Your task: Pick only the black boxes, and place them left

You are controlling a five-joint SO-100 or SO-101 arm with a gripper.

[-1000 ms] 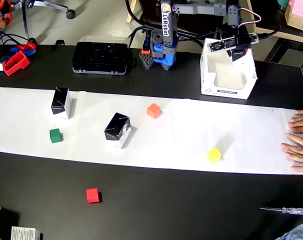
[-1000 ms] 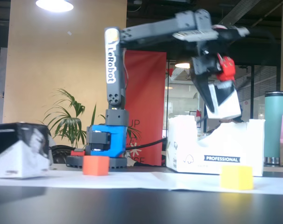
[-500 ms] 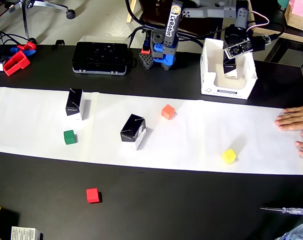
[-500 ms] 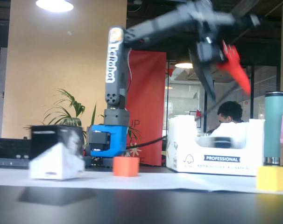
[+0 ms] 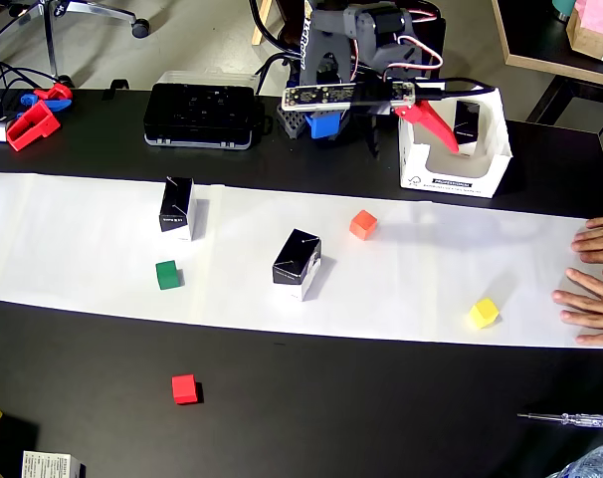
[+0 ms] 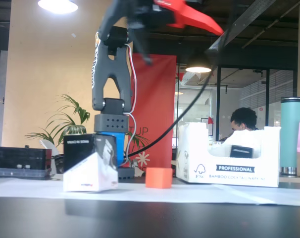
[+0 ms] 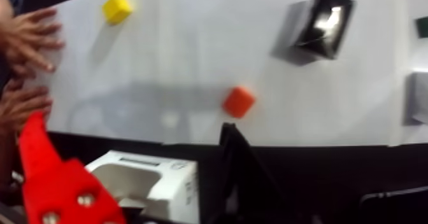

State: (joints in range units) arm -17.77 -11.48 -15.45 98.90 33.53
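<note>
Two black boxes stand on the white paper strip [image 5: 83, 239] in the overhead view, one at the left [image 5: 177, 207] and one in the middle [image 5: 297, 263]. A third black box [image 5: 468, 121] sits inside the white open bin [image 5: 456, 184]. My gripper [image 5: 436, 134], with one red finger [image 5: 426, 118], hovers over the bin, open and empty. The wrist view shows the red finger [image 7: 57, 182] and the black finger [image 7: 245, 175] wide apart above the bin [image 7: 153, 182], with a black box [image 7: 321, 23] farther out. The fixed view shows a black box [image 6: 90, 161], the bin [image 6: 229, 168] and the raised gripper [image 6: 184, 47].
On the paper lie an orange cube [image 5: 363, 224], a green cube [image 5: 167, 274] and a yellow cube [image 5: 483, 313]. A red cube [image 5: 185, 388] lies on the black table. A person's hands [image 5: 595, 279] rest at the right edge. A screwdriver [image 5: 570, 419] lies front right.
</note>
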